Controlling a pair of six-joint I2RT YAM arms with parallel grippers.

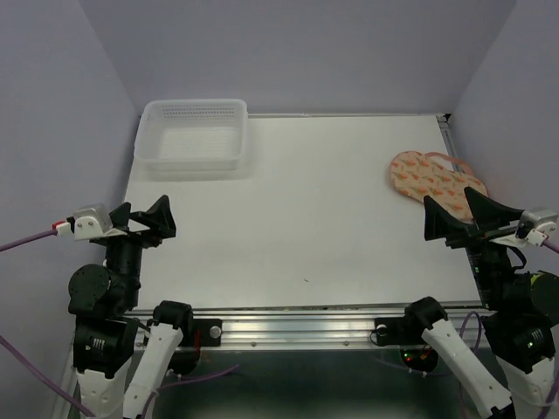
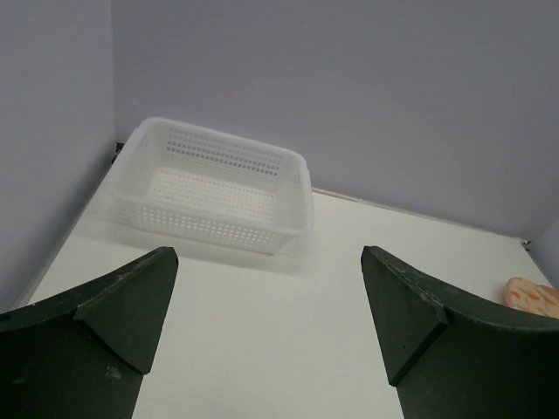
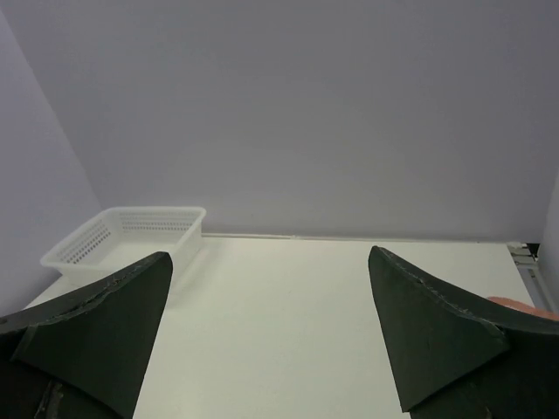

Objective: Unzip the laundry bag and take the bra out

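The laundry bag [image 1: 432, 179], a peach-pink printed two-lobed case with a pink strap loop, lies closed at the table's right edge. A sliver of it shows in the left wrist view [image 2: 533, 295] and behind my right finger in the right wrist view [image 3: 515, 304]. The bra is hidden from view. My right gripper [image 1: 463, 214] is open and empty, hovering just in front of the bag. My left gripper [image 1: 144, 218] is open and empty at the table's left edge, far from the bag. Both also show open in their wrist views, the left [image 2: 269, 262] and the right [image 3: 269, 266].
A white perforated plastic basket [image 1: 191, 135] stands at the back left corner; it also shows in the left wrist view [image 2: 214, 185] and the right wrist view [image 3: 122, 236]. Purple walls enclose the white table [image 1: 297, 227] on three sides.
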